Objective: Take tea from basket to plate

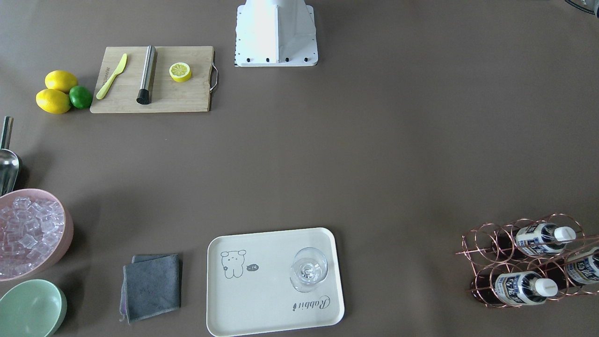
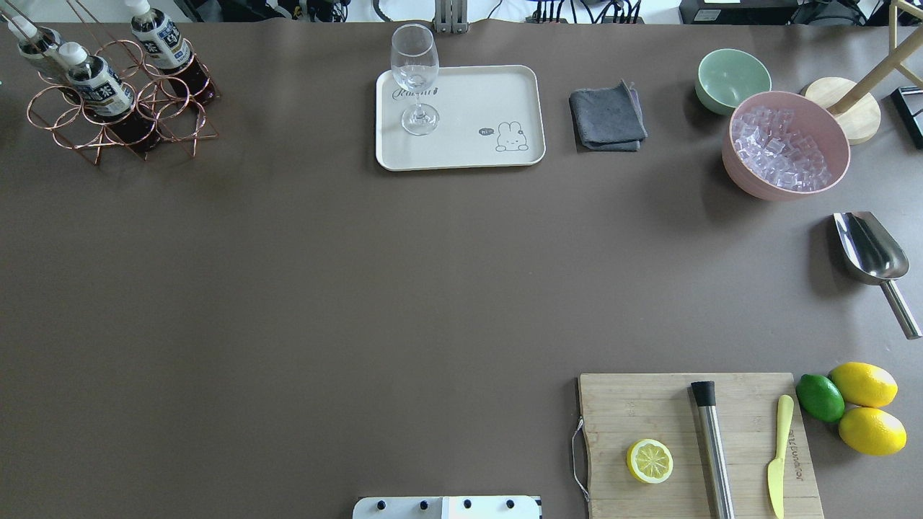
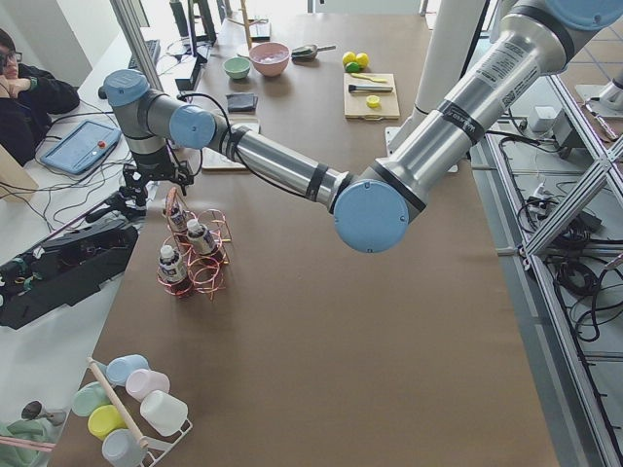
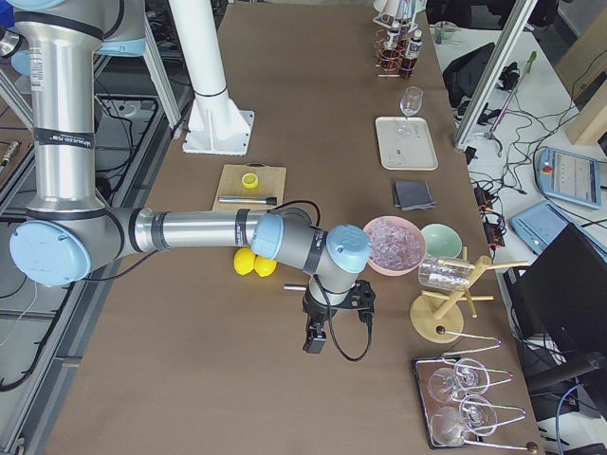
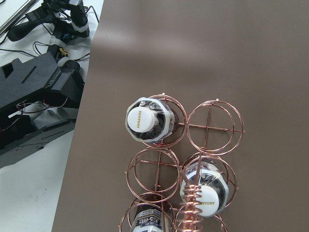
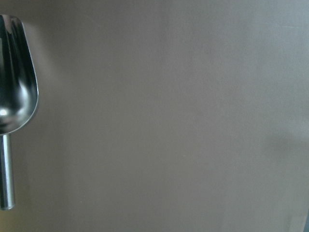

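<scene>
Three tea bottles [image 1: 543, 235] with white caps stand in the copper wire basket [image 1: 486, 243] at the table's far left corner, also seen in the overhead view [image 2: 97, 86]. The left wrist view looks straight down on the basket [image 5: 215, 128] and two bottle caps [image 5: 143, 119]. The cream plate [image 2: 469, 108] holds only a clear glass [image 2: 416, 79]. My left gripper [image 3: 154, 183] hangs above the basket; it is open. My right gripper [image 4: 316, 336] hovers over the table's right end; it is open too.
A wooden cutting board [image 2: 692, 440] carries a lemon half, a steel muddler and a yellow knife. Two lemons and a lime [image 2: 820, 397] lie beside it. A steel scoop [image 2: 869, 249], a pink bowl of ice [image 2: 786, 144], a mint bowl [image 2: 732, 79] and a grey cloth [image 2: 607, 115] lie on the right.
</scene>
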You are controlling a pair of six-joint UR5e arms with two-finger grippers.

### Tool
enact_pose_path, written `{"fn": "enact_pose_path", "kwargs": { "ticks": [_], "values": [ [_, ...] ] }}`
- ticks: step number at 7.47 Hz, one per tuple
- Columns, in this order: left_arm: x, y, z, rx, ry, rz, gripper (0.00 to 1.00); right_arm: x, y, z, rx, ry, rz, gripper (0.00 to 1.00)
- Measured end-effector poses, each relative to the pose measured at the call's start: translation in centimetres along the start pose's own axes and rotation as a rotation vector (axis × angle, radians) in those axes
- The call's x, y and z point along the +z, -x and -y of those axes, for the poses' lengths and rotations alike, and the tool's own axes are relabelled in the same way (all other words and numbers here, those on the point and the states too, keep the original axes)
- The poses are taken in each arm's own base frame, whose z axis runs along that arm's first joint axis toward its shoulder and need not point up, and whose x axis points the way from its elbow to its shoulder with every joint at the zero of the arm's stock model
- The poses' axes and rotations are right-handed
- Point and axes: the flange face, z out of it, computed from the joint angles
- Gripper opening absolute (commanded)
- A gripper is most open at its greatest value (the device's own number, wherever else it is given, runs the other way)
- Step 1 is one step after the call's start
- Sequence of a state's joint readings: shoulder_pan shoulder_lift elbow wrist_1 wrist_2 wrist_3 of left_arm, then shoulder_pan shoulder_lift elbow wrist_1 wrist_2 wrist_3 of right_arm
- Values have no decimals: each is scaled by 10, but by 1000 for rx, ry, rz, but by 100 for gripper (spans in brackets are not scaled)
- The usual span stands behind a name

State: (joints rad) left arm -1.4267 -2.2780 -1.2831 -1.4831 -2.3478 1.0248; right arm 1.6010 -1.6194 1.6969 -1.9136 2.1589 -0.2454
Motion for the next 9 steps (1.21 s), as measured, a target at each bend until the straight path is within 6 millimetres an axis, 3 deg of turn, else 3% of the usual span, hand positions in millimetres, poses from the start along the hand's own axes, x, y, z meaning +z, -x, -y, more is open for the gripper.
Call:
{"fn": "enact_pose_path", "kwargs": {
  "ticks": [1, 3, 6, 7, 9],
  "values": [
    [4, -1, 1, 3, 2, -5, 97, 0, 0, 0, 1, 0, 1, 100],
    [6, -2, -3, 14, 2, -8, 58, 0, -1, -1, 2, -1, 1, 100],
    [5, -3, -13, 60, 5, -10, 19, 0, -1, 0, 3, 0, 1, 100],
    [6, -3, -15, 61, 6, -12, 19, 0, -1, 1, 4, 0, 1, 100],
    [8, -5, -19, 59, 6, -13, 0, 0, -2, 1, 5, 1, 1, 100]
  ]
}}
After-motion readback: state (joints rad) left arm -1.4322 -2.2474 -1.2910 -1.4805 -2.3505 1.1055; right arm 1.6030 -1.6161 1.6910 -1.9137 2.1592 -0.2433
